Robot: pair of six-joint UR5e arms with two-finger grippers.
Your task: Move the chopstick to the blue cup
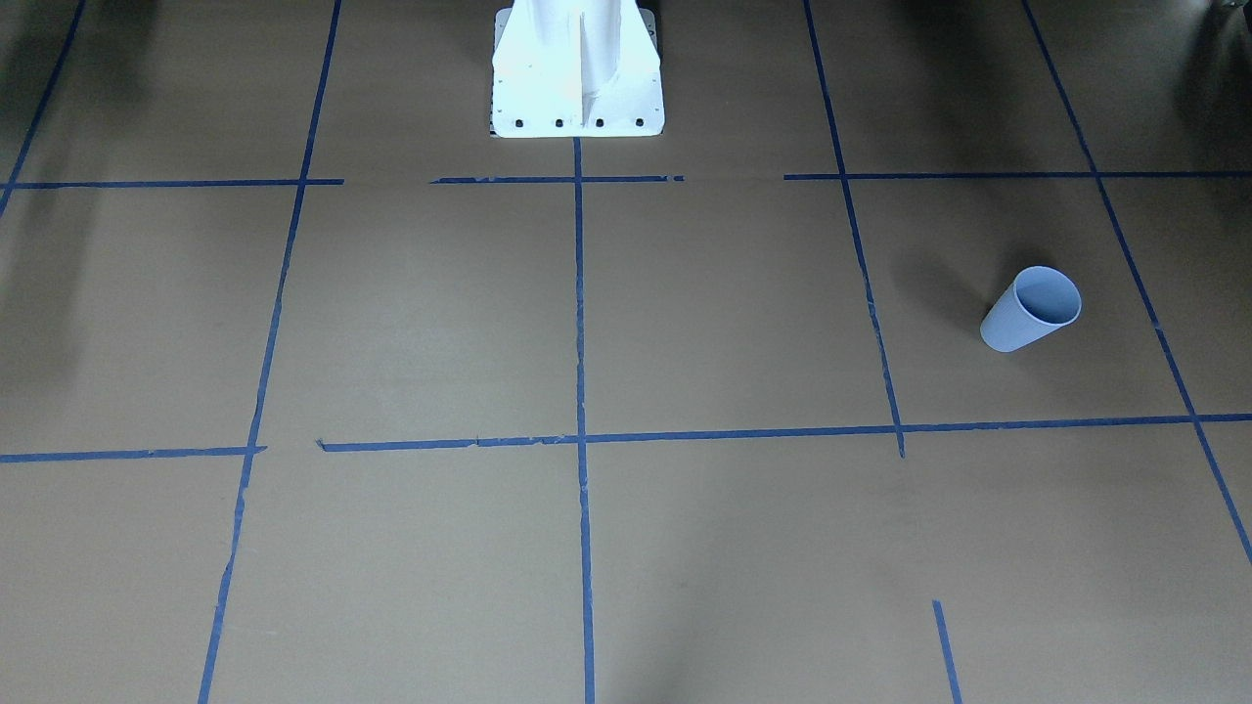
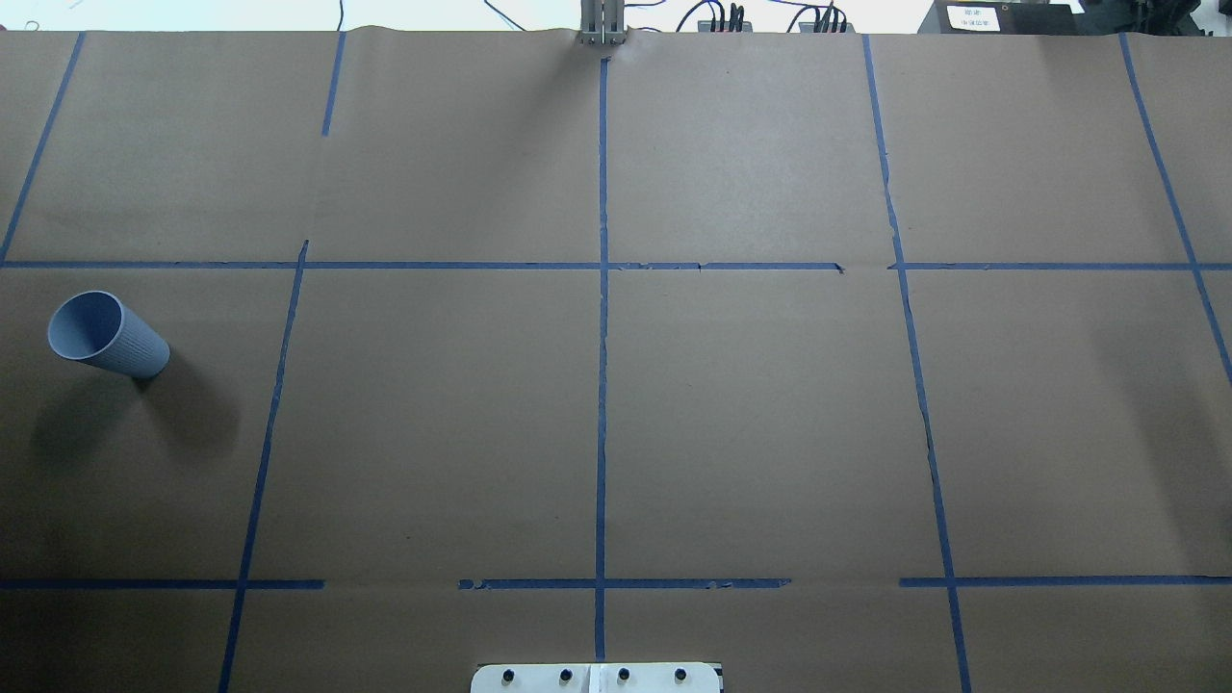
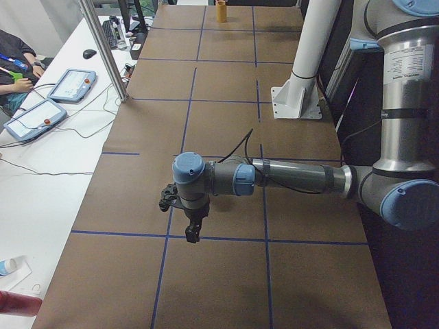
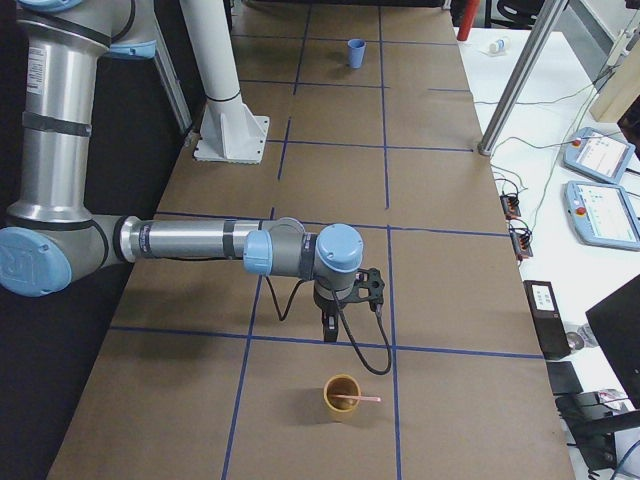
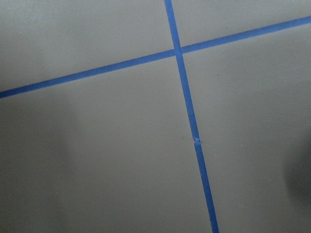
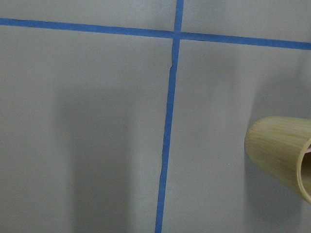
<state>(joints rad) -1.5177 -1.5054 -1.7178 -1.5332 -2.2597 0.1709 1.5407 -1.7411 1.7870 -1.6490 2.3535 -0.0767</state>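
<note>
The blue cup point(image 1: 1032, 308) stands upright on the brown paper on my left side, also in the overhead view point(image 2: 106, 335) and far off in the exterior right view point(image 4: 356, 52). The pale pink chopstick point(image 4: 360, 400) leans in a tan bamboo cup point(image 4: 342, 397) at the table's right end; that cup's side shows in the right wrist view point(image 6: 279, 153). My right gripper point(image 4: 331, 335) points down a little before the tan cup, apart from it. My left gripper point(image 3: 193, 236) hangs over the paper at the left end. I cannot tell whether either gripper is open or shut.
The white robot pedestal point(image 1: 577, 68) stands at mid-table. Blue tape lines grid the paper point(image 2: 602, 385). A side bench with teach pendants point(image 4: 600, 200) and a metal post point(image 4: 520, 80) runs along the far edge. A person point(image 3: 14, 62) sits at the bench.
</note>
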